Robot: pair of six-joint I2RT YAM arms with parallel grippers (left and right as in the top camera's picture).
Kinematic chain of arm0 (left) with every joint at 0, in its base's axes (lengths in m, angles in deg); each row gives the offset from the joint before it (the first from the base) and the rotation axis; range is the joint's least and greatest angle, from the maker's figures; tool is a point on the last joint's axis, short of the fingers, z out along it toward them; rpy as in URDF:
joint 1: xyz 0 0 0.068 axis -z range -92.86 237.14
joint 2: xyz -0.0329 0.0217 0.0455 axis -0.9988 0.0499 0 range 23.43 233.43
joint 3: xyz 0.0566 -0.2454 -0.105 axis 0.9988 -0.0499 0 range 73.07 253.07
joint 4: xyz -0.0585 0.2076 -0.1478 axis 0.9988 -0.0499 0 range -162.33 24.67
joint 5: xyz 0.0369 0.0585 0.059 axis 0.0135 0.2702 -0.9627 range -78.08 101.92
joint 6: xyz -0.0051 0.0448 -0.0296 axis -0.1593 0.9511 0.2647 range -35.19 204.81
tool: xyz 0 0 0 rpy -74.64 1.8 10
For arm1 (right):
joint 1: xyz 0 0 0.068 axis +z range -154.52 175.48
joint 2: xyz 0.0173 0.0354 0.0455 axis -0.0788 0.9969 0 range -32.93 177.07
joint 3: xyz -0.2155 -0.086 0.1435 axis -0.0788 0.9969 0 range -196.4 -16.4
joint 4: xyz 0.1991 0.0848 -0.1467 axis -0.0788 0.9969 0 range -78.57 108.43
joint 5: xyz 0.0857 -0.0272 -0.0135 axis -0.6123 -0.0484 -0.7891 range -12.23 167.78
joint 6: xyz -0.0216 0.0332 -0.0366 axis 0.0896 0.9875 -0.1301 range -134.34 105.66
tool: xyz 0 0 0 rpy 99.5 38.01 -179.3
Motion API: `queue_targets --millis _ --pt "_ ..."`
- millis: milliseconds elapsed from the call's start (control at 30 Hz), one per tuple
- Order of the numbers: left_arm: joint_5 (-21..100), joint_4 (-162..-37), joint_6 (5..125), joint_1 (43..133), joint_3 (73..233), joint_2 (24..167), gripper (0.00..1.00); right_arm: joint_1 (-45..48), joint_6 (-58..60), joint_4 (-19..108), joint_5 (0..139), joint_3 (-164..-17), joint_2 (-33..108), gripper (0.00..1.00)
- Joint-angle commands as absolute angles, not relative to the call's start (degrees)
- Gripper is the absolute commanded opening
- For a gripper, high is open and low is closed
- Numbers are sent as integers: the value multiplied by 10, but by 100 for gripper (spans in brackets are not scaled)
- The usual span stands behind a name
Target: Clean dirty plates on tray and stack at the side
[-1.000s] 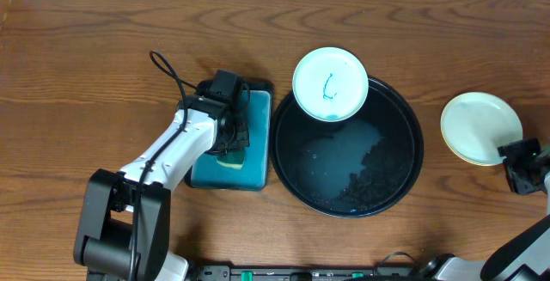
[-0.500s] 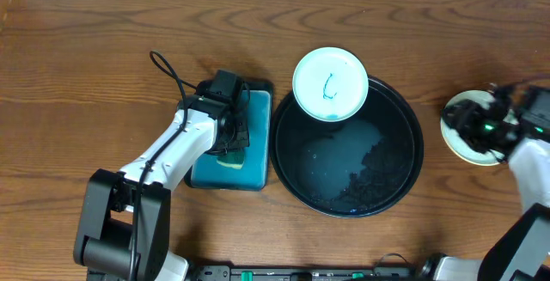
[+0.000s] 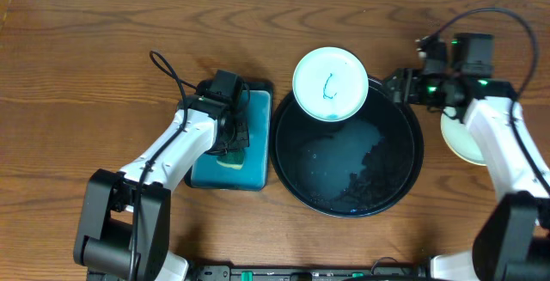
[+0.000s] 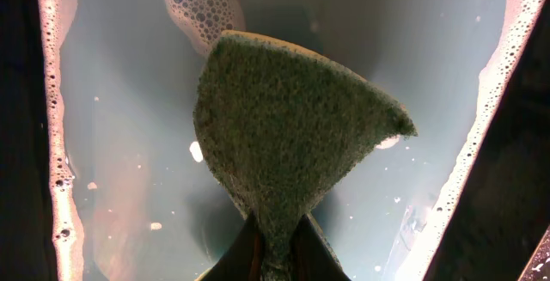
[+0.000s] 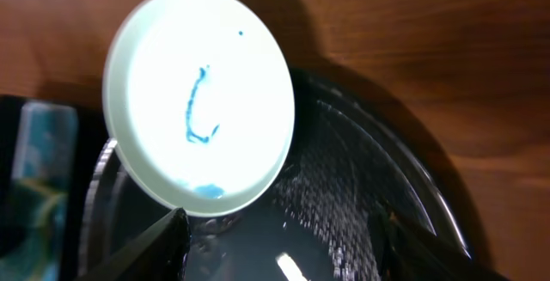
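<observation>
- A brown wooden table (image 3: 86,58) fills the overhead view, with the large round black tray (image 3: 326,169) at its middle, its floor wet and glistening.
- A mint-white plate (image 3: 331,84) marked with a teal scribble rests on the tray's far rim and partly overhangs the table.
- A second pale plate (image 3: 455,139) lies on the table right of the tray, well apart from the first and partly hidden by the right arm.
- The right gripper (image 3: 394,88) hovers over the tray's far right rim, its fingers (image 5: 159,240) spread wide with nothing between them, pointing toward the scribbled plate.
- The left gripper (image 3: 232,135) reaches into the rectangular tray (image 3: 256,135) of blue, soapy water just left of the round tray and pinches a green-faced sponge (image 4: 292,135) by its lower end.
</observation>
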State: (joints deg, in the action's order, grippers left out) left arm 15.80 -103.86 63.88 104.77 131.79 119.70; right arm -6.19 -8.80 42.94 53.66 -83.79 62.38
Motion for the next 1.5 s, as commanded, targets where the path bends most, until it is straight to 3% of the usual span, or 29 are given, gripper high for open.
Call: queue_targets --millis 0,200,433,533,600,867,1467 --pt "149 -1039 644 1044 1314 1197 8 -30 -101 409 570 -842 672 64" --pt "149 -1039 644 1044 1314 1197 8 -4 -28 342 571 -842 750 54" --pt "149 -1039 644 1044 1314 1197 8 1 41 295 589 -842 798 52" --pt "149 -1039 644 1044 1314 1197 8 5 56 284 589 -842 811 42" --pt "149 -1039 644 1044 1314 1197 8 13 56 277 587 -842 816 28" --pt "149 -1039 644 1044 1314 1197 8 19 53 288 574 -842 814 2" --pt "149 -1041 644 1044 1314 1197 8 17 -29 613 568 -831 709 1"
